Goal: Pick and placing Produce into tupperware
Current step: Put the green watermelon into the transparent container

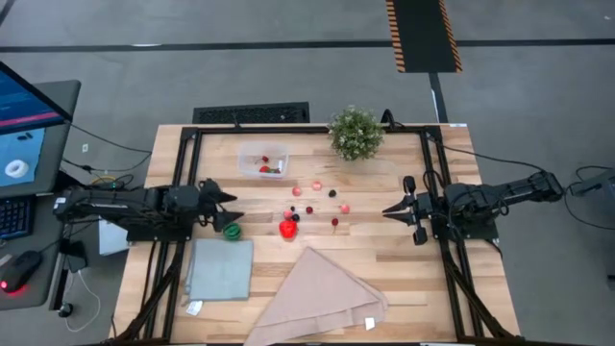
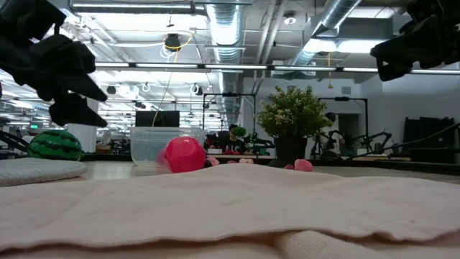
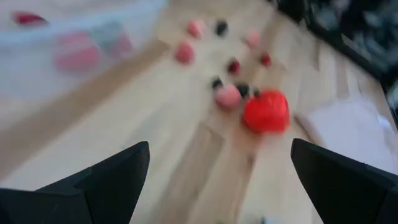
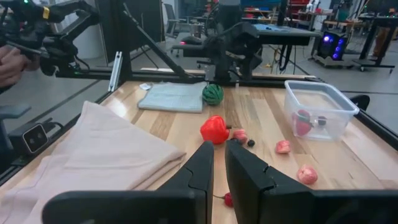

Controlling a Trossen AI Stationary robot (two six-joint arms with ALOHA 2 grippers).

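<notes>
Plainly the main risk is a knock rather than a missed grasp: the small Produce (image 1: 317, 197) lies in a loose scatter on the counter (image 1: 404, 274), and wide fingers coming down among it could roll pieces away or catch two at once; the larger red piece (image 1: 287, 229) looks round enough to squirt out of a pinch. The left hand (image 1: 231, 206) hovers with its fingers spread wide, empty, just beside the round green piece (image 1: 232, 231) and near the larger red one, with the scatter farther toward the counter's middle. The tupperware (image 1: 263, 160) stands near the far edge beside the potted plant (image 1: 356, 132), with a few red pieces already inside. The right hand (image 1: 396, 210) waits on the other side of the scatter, fingers nearly together, holding nothing.
</notes>
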